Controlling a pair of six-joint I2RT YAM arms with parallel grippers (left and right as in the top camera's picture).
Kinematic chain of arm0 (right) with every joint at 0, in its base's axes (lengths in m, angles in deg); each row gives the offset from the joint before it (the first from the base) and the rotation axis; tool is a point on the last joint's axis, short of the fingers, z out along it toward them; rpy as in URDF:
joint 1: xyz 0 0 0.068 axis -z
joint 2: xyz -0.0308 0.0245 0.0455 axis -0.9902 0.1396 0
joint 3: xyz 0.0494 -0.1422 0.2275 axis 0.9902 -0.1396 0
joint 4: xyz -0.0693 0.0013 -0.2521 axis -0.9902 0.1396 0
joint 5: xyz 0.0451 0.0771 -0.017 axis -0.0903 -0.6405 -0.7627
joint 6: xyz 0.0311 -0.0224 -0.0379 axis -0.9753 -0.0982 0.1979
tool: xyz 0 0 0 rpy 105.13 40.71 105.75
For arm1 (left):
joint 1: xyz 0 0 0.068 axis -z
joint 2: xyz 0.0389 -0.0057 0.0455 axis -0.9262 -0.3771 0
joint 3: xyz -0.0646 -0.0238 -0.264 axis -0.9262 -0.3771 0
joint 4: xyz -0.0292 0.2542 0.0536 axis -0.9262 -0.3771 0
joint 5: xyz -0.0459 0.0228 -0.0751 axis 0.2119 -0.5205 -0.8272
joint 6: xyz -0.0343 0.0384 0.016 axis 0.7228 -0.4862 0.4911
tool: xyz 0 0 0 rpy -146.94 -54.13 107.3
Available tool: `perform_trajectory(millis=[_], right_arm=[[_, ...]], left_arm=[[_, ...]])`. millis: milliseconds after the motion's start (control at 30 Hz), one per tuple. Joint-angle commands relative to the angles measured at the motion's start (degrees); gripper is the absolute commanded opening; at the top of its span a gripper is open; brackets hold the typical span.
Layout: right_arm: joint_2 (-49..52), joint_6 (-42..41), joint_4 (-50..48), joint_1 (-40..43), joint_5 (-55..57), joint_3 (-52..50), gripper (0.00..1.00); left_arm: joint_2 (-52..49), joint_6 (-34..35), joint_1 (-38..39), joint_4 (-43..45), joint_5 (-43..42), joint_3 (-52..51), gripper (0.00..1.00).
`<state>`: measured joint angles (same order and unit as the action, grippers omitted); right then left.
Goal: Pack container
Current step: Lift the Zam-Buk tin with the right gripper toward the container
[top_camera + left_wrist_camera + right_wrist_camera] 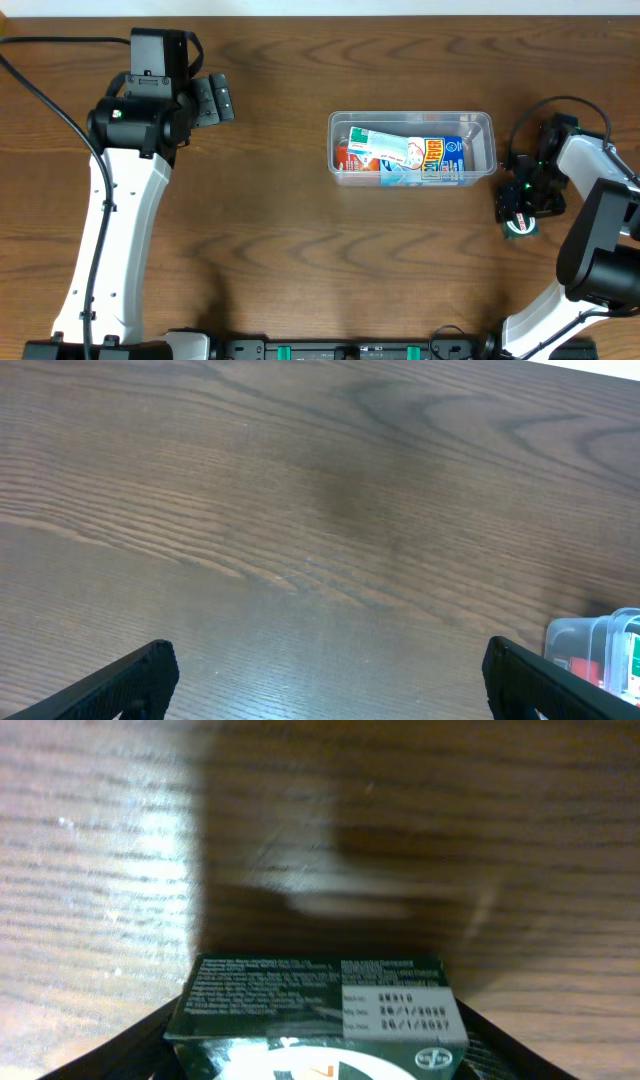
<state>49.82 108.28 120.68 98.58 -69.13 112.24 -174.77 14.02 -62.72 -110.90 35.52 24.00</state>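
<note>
In the left wrist view the container [598,650] was cut off by the right and bottom edges, with only one corner showing. The fingers [135,680] of the left claw [330,648] ran past the bottom edge. In the right wrist view the dark green box [315,1015] was cropped below and its print blurred; whether the right claw [318,1030] pressed it could not be told. From overhead, the packs [405,152] overlapped, their lettering too small to read.
</note>
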Motion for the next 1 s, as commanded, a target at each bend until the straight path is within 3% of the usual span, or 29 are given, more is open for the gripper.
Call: perform_trajectory(millis=[0,300,433,500,600,800,967], right_arm=[[0.5,-2.1,-1.2,0.6,-1.3,0.0,0.66],[0.5,-2.2,-3.9,0.6,-8.9,0.0,0.56],[0.5,-2.3,-3.7,0.6,-10.7,0.0,0.56],[0.5,-2.3,-3.7,0.6,-10.9,0.0,0.61],[0.5,-4.5,-4.4,0.6,-10.8,0.2,0.33],[0.5,-9.6,-1.0,0.6,-10.6,4.2,0.41],[0.3,-11.3,6.9,0.6,-10.3,12.3,0.41]], left_arm=[[-0.1,0.9,-0.1,-0.1,0.7,0.0,0.98],[-0.1,0.9,-0.1,-0.1,0.7,0.0,0.98],[-0.1,0.9,-0.1,-0.1,0.7,0.0,0.98],[-0.1,0.9,-0.1,-0.1,0.7,0.0,0.98],[-0.1,0.9,-0.1,-0.1,0.7,0.0,0.98],[-0.1,0.9,-0.1,-0.1,0.7,0.0,0.98],[-0.1,0.9,-0.1,-0.1,0.7,0.0,0.98]])
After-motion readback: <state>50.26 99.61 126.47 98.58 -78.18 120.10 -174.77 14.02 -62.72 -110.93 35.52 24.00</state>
